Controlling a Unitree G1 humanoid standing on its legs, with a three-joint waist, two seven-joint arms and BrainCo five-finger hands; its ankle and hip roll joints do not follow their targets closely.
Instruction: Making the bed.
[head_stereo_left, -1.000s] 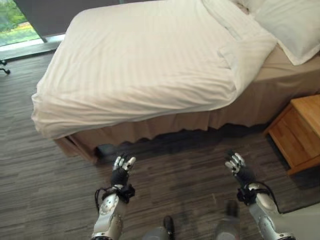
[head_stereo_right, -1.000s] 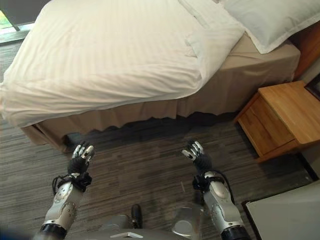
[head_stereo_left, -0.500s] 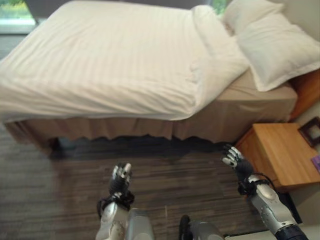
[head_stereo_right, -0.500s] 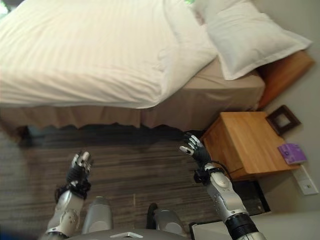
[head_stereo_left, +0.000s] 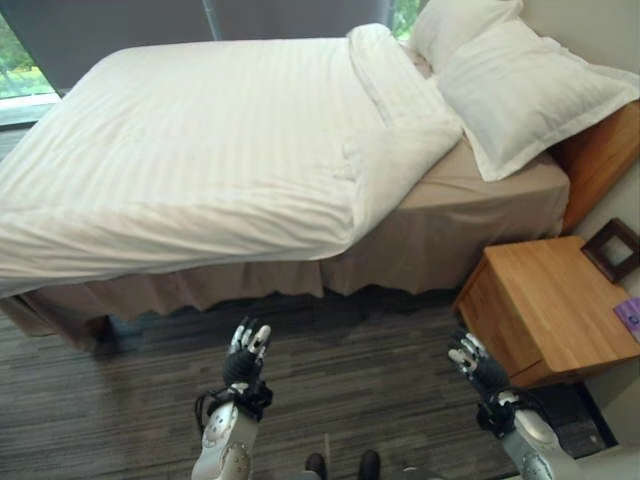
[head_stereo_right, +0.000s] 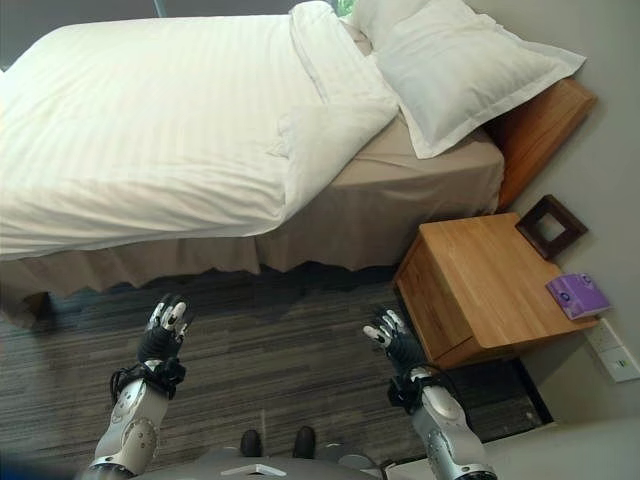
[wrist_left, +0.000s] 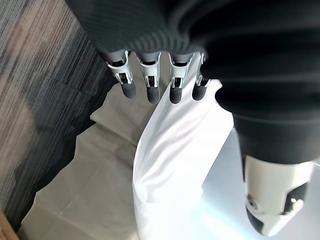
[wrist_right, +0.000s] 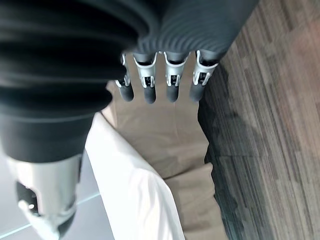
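Largely done: your duvet (head_stereo_left: 200, 150) lies smooth across the bed (head_stereo_left: 460, 220), though its folded corner near the pillows (head_stereo_left: 520, 85) needs straightening. Left hand (head_stereo_left: 244, 352) and right hand (head_stereo_left: 474, 366) hover over the floor, fingers relaxed, holding nothing.

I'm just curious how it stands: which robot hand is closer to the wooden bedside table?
The right robot hand. It hovers over the floor just in front of the light-brown wooden bedside table, while the left robot hand is far off, before the white striped duvet.
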